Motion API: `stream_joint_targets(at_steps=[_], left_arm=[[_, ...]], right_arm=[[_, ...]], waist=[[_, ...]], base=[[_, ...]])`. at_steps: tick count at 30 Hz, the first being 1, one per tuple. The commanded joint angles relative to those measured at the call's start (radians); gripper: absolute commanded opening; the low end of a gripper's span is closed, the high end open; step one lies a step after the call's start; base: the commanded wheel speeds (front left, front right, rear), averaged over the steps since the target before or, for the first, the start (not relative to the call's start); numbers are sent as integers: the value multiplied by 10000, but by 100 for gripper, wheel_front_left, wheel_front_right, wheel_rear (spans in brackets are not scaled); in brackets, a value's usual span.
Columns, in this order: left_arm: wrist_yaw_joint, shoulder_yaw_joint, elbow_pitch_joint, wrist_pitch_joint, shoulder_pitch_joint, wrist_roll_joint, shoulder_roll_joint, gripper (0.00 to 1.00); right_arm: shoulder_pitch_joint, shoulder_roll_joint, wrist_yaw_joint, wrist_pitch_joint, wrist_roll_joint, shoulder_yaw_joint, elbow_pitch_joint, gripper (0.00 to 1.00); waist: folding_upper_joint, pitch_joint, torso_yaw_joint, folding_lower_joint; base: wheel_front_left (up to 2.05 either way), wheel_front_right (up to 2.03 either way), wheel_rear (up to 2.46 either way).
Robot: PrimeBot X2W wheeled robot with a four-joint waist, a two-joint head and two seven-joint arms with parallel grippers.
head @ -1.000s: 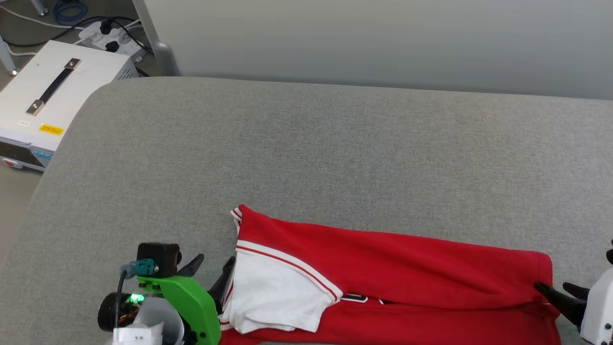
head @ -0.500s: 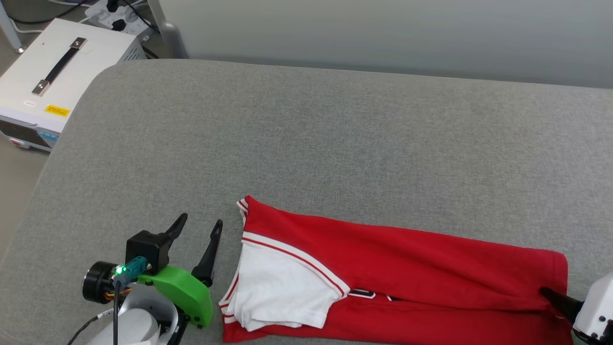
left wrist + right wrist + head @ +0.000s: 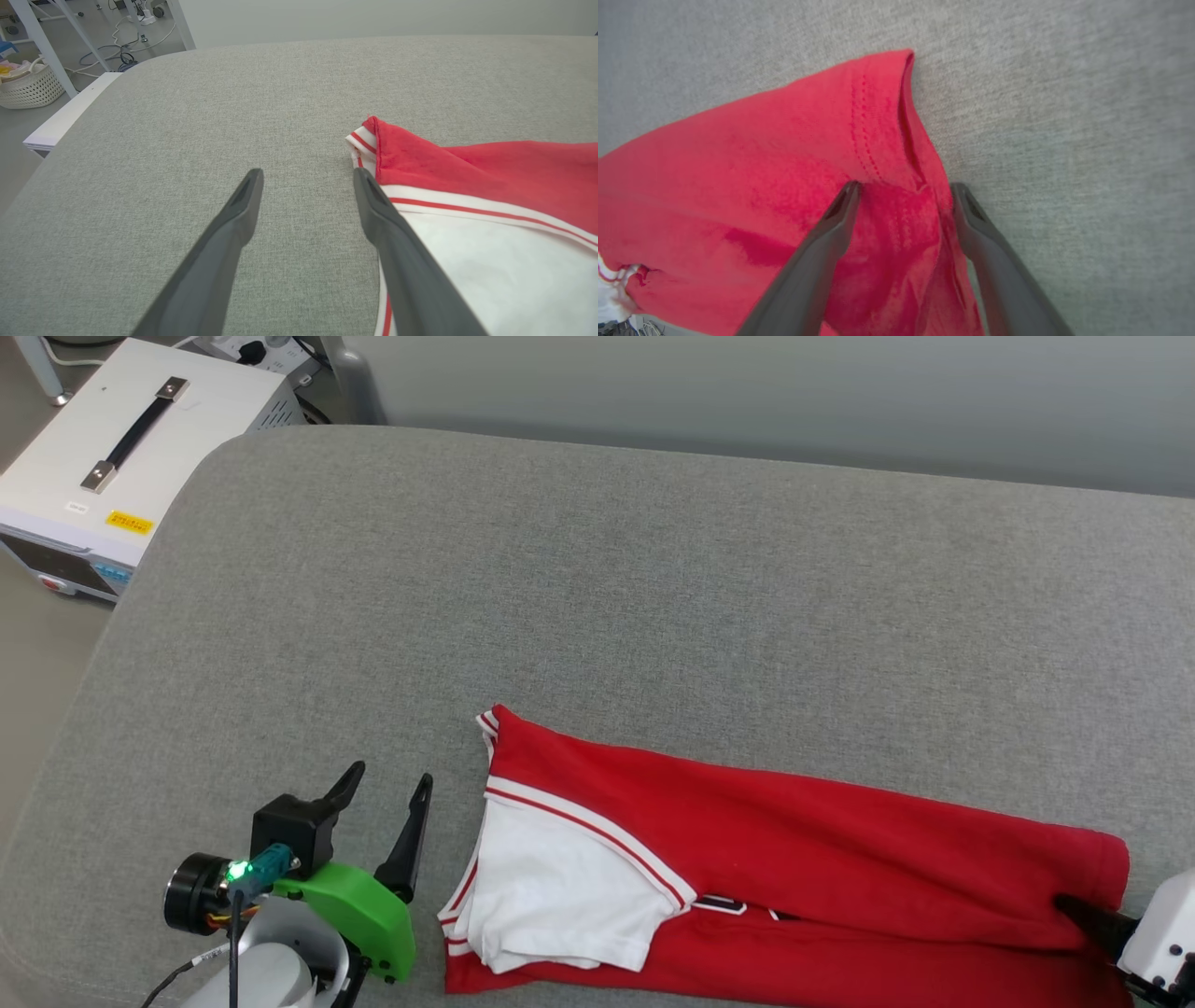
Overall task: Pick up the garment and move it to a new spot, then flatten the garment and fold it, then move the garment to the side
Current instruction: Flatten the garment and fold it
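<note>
so the garment [image 3: 794, 859] is lying on the grey padded surface [image 3: 653, 569] at the near edge, already folded lengthwise into one long red band, and what matters is that its long axis runs side to side across the robot, dipping a bit toward the robot on its right end. That puts one arm at each end. The left gripper [image 3: 393, 773] hovers over bare surface just beside the collar and white sleeve [image 3: 560, 905] end, jaws spread wide and holding nothing. From its wrist cam the shirt is off to the right of the fingers, with the nearer finger right up against the sleeve trim, though I can't tell if it actually touches. The right gripper [image 3: 904, 185] is over at the hem [image 3: 882, 116] end, fingers also wide apart, with red cloth bunched between them but not pinched as far as I can see. My read is the next fold brings one short end over the other along that long axis. The right arm looks better placed since it's already straddling the cloth, while the left would have to shift sideways toward the sleeve first
</note>
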State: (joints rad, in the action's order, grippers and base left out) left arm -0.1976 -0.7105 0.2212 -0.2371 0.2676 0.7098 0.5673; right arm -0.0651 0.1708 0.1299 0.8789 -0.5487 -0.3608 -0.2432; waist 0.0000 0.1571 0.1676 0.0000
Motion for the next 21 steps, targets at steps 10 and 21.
stream_joint_targets(at_steps=[10, 21], left_arm=[[86, 57, 149, -162, 172, -236, -241, 100], [69, 204, 218, -204, 62, -209, -291, 100]], right_arm=[[142, -608, 8, -82, -809, 1076, -572, 35], [146, -23, 8, -1184, -706, 1072, -847, 0]], waist=[[0, -131, -66, 0], [0, -264, -130, 0]], base=[[0, 0, 0], [0, 0, 0]])
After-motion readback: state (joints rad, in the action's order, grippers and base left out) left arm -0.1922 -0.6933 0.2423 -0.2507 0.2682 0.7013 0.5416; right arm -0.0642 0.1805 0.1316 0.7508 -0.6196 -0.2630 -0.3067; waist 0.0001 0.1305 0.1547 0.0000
